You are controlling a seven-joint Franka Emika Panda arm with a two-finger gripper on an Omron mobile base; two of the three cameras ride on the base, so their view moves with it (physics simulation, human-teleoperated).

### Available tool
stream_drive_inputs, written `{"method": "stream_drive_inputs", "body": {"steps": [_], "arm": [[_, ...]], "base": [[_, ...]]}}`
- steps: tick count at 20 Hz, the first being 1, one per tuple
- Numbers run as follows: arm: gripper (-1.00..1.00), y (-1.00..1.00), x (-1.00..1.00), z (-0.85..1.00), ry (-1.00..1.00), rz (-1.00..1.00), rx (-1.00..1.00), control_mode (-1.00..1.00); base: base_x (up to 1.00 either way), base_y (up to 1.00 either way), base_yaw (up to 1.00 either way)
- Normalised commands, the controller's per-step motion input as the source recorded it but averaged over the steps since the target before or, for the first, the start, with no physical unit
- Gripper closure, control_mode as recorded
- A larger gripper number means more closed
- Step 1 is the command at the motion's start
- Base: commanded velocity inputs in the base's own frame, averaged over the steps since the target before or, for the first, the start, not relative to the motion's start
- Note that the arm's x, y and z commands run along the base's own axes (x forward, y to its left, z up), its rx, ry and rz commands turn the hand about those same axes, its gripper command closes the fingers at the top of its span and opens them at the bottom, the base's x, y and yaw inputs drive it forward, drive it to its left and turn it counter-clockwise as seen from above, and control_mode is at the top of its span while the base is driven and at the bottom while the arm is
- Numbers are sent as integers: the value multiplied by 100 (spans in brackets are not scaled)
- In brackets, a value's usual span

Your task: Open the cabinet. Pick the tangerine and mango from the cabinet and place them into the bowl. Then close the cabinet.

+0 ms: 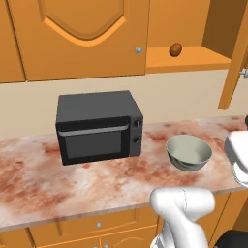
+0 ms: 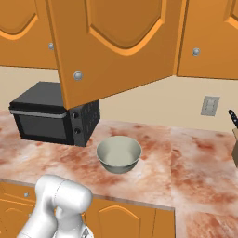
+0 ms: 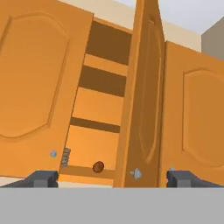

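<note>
While the cabinet stands open, gripper spread wide — empty, mango on bottom shelf.

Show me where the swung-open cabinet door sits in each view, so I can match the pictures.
Left base view: the open cabinet door is a slanted strip at the right edge.
Right base view: the door is a large panel across the top centre, swung toward the camera.
Hand view: the door stands nearly edge-on, a tall strip just right of centre.
Shared landmark: the door's round silver knob near its lower corner.
</note>
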Motion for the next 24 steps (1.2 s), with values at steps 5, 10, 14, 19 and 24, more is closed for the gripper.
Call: {"method": "stream_drive_inputs", "body": {"steps": [5,10,14,19,24], "arm": [[-100,58,97,-4,0,-17,-5,-100],[-100,34,100,-15,0,-18,-1,-100],[-100,1,100,-6,0,-28,0,-100],[-100,-36,80,-3,0,-32,8,-100],[-100,-49,73,-4,0,-29,10,-100]], "base": [[0,0,0],[0,0,0],[0,0,0],[0,0,0],[0,0,0]]}}
